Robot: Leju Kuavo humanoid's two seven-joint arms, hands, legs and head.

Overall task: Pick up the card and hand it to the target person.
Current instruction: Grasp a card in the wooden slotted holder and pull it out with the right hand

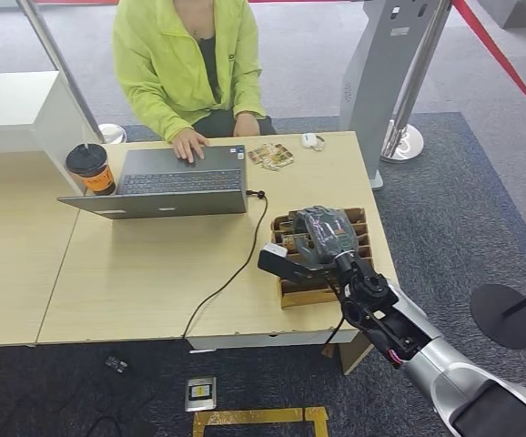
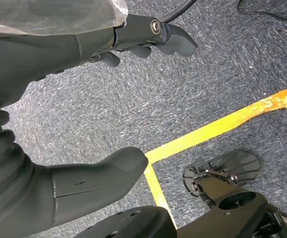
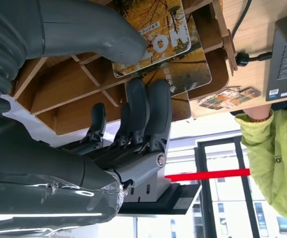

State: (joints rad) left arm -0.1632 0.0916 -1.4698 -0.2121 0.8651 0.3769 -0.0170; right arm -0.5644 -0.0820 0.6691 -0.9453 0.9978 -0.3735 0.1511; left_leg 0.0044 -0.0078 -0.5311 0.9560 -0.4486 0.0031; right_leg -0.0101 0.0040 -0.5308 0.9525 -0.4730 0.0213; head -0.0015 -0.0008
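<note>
While the right hand is positioned over the wooden card rack, the card pick is to be secured.

In the right wrist view the thumb is laid on the face of the front autumn-print card and the dark fingers are curled behind the stack in the rack; whether the card is truly pinched cannot be told, and it is judged not yet lifted. Pressure should be applied squarely through thumb and fingers so that one card alone is taken, and the card should be drawn out along its slot, clear of the wooden dividers. The charger cable and the laptop on the bench should be avoided on the way to the person in the yellow-green jacket. The left hand hangs released over the carpet, holding nothing.
</note>
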